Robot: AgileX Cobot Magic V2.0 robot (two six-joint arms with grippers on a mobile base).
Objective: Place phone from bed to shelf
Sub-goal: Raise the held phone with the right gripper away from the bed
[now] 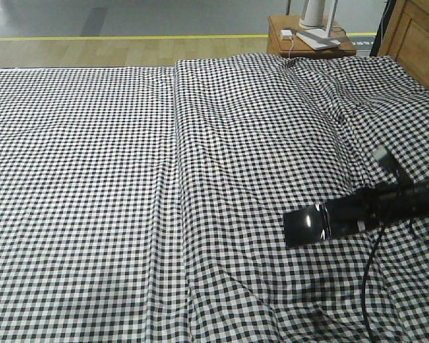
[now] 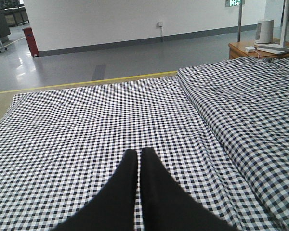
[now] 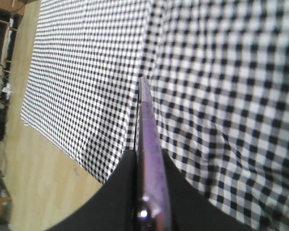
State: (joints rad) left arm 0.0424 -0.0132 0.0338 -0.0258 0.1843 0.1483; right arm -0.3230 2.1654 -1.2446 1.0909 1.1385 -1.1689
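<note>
Black phone [image 1: 305,224] is hanging over bed [image 1: 93,179], right fingers [image 3: 111,197] clamping it; left fingers [image 2: 123,192] pinching nothing; shelf placing pending.

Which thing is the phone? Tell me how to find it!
Find the huge black-and-white checked bed. Over its right part, the robot's right pincer grips the phone by one end. It is the only shiny, plain black slab there, with checked cloth all around it.
</note>
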